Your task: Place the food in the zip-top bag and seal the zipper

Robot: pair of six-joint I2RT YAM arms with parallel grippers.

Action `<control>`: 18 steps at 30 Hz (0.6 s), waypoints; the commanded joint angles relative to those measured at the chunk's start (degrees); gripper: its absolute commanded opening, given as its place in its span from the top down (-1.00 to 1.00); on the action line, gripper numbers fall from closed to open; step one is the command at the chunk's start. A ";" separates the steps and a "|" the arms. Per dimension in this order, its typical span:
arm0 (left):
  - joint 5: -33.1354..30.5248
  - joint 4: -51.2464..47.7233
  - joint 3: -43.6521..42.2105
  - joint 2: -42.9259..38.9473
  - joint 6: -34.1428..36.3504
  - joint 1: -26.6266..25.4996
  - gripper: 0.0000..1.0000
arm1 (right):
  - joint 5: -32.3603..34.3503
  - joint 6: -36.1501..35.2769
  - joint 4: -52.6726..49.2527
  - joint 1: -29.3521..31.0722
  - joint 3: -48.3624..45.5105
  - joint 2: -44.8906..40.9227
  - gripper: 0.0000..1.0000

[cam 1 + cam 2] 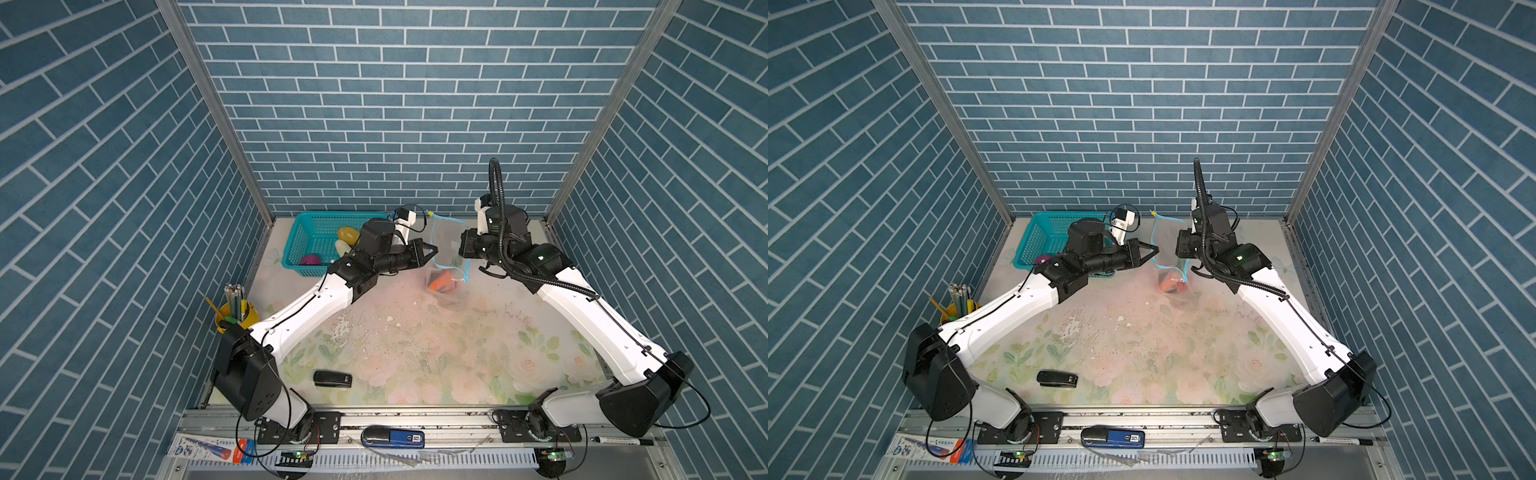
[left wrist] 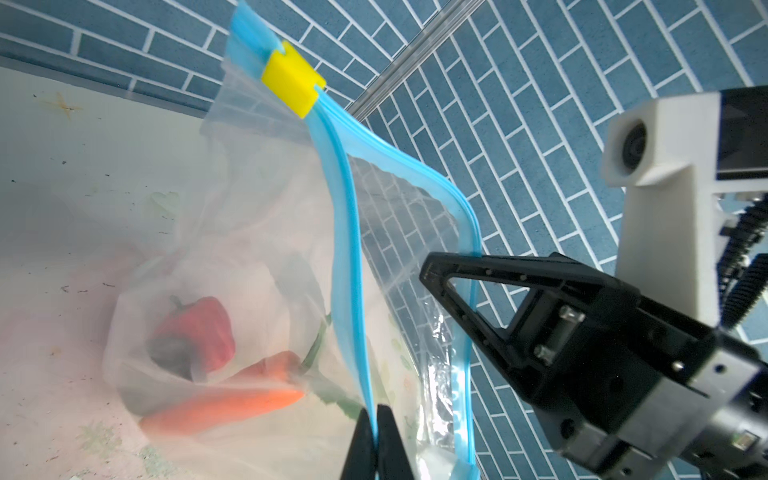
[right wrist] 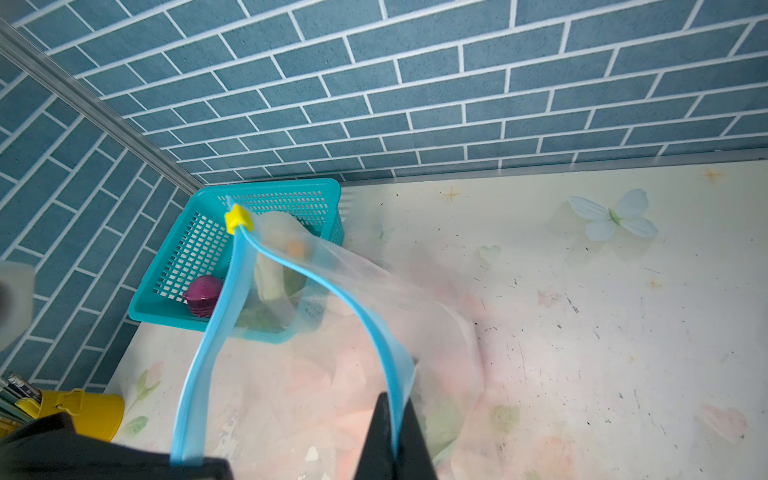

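In a top view: zip-top bag [image 1: 448, 270], clear, mouth spread, held up above the counter [image 1: 415, 332] between both arms. The teal basket [image 1: 293, 241] holds a yellow potato [image 1: 348, 235] and a purple onion [image 1: 310, 260].
Left wrist: left gripper [image 2: 376, 440] pinches the blue zipper [image 2: 347, 249]. A carrot [image 2: 232, 405] and a red pepper [image 2: 199, 332] lie inside the bag.
Right wrist: right gripper [image 3: 392, 436] pinches the opposite zipper edge.

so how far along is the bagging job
Done: a carrot and a red piece lie inside the zip-top bag. In hand: the left gripper and right gripper each pinch one side of the zipper, mouth apart. Left: the onion and potato in the basket, then sealing with the slider.
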 commanded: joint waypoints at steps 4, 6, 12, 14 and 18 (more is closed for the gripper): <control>-0.41 0.10 3.41 -0.45 0.21 -1.99 1.00 | 1.15 -1.08 0.33 -0.20 3.40 -1.15 1.00; -0.43 0.15 3.71 -0.25 0.12 -2.07 1.00 | 1.35 -1.08 0.20 -0.20 3.91 -1.15 1.00; -0.04 -0.01 5.80 0.16 -0.53 -3.14 1.00 | 1.70 -1.21 -0.09 -0.20 5.19 -1.07 1.00; -0.13 -0.09 6.92 0.20 -0.39 -3.99 1.00 | 1.61 -0.89 0.09 -0.20 5.12 -0.72 1.00; -0.33 -0.09 9.20 1.07 -0.19 -5.24 1.00 | 0.11 0.93 1.11 -0.15 3.73 0.64 1.00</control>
